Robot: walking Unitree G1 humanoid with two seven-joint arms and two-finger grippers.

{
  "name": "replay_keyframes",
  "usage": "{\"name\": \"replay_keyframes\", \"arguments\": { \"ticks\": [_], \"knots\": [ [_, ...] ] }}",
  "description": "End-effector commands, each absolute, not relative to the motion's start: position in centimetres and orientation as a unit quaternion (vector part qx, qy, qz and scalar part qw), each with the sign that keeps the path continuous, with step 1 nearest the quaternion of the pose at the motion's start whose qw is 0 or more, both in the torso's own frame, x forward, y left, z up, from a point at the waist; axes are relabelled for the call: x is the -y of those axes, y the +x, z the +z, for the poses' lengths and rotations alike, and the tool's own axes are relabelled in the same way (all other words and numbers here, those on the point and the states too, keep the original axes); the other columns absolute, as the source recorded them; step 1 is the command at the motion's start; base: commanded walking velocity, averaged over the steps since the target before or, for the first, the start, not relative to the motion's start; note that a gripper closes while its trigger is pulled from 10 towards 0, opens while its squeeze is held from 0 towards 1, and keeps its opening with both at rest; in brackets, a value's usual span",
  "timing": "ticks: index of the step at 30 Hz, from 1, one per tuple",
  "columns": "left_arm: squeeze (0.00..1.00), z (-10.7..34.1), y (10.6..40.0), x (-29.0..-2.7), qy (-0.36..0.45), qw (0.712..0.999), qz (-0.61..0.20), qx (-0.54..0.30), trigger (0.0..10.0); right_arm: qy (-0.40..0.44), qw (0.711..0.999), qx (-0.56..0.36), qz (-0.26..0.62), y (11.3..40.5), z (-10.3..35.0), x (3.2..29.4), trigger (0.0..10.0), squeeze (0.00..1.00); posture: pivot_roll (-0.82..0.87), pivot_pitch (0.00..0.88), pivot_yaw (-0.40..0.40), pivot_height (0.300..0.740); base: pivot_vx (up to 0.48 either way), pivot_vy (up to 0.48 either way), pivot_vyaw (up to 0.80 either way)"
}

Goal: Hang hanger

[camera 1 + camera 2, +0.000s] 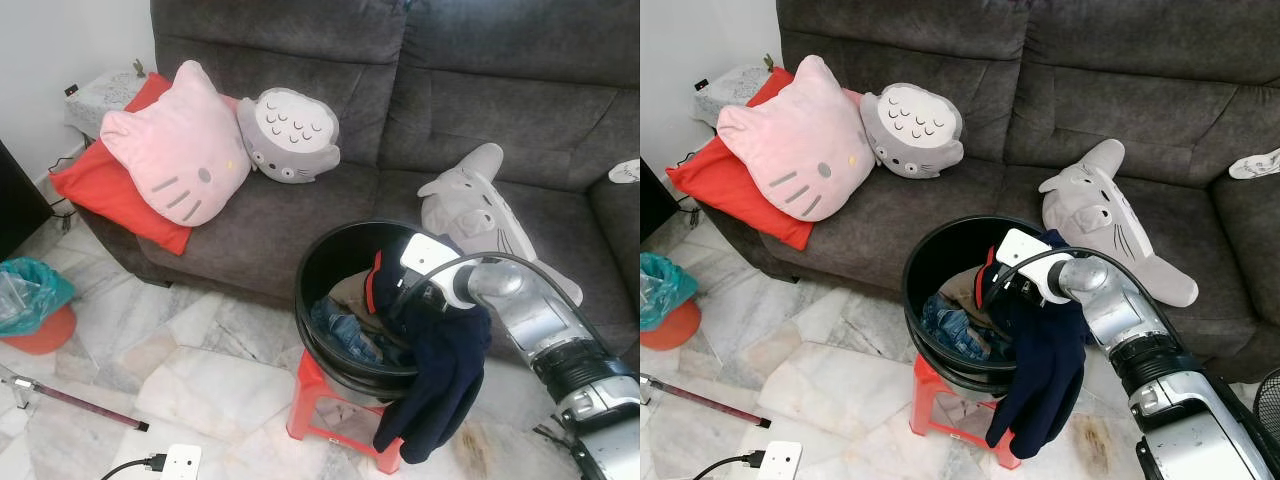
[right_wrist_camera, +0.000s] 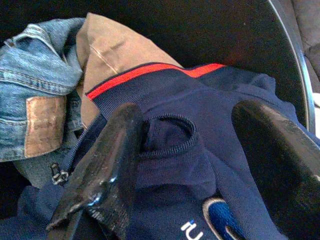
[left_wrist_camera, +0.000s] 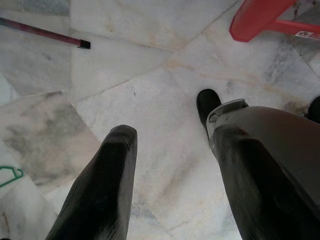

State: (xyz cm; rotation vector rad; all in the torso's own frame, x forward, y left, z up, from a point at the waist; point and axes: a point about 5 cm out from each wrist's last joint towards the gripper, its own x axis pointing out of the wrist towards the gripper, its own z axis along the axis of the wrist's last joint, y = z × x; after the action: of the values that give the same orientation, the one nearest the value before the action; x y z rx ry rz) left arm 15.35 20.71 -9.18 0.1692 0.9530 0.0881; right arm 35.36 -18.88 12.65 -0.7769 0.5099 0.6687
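Marble floor (image 1: pixel 200 380) runs up to a dark grey sofa (image 1: pixel 400 100), and before it a black tub (image 1: pixel 330 270) of laundry sits on a red stool (image 1: pixel 310 400). Over the tub, the right gripper (image 2: pixel 185 145) has its fingers spread wide astride the collar of a navy jacket (image 2: pixel 200 165) draped over the rim, beside jeans (image 2: pixel 35 75). Hanging idle, the left gripper (image 3: pixel 175 165) is likewise parted above the floor, where a sliver of green hanger (image 3: pixel 10 176) lies.
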Motion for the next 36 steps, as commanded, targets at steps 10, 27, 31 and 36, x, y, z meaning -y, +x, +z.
{"name": "replay_keyframes", "arguments": {
  "ticks": [10, 27, 31, 36],
  "knots": [
    [0.00, -9.5, 14.7, -20.7, 0.083, 0.878, 0.040, -0.470, 10.0, -0.360, 0.859, -0.228, 0.285, 35.7, 13.1, 19.3, 0.0, 0.00, -0.08, 0.080, 0.016, 0.740, 0.000, 0.000, 0.00],
    [0.00, -9.4, 14.8, -20.7, 0.084, 0.878, 0.037, -0.470, 10.0, -0.301, 0.878, -0.225, 0.298, 35.0, 12.3, 18.1, 0.0, 0.00, -0.08, 0.082, 0.019, 0.740, 0.000, 0.000, 0.00],
    [0.00, -9.5, 14.8, -20.7, 0.084, 0.878, 0.037, -0.471, 10.0, -0.298, 0.877, -0.227, 0.301, 34.9, 12.1, 18.0, 0.0, 0.00, -0.08, 0.082, 0.018, 0.740, 0.000, 0.000, 0.00],
    [0.00, -9.5, 14.8, -20.6, 0.083, 0.878, 0.037, -0.470, 10.0, -0.290, 0.873, -0.245, 0.305, 34.3, 11.2, 17.8, 0.0, 0.00, -0.09, 0.083, 0.017, 0.740, 0.000, 0.000, 0.00]
  ]
}}
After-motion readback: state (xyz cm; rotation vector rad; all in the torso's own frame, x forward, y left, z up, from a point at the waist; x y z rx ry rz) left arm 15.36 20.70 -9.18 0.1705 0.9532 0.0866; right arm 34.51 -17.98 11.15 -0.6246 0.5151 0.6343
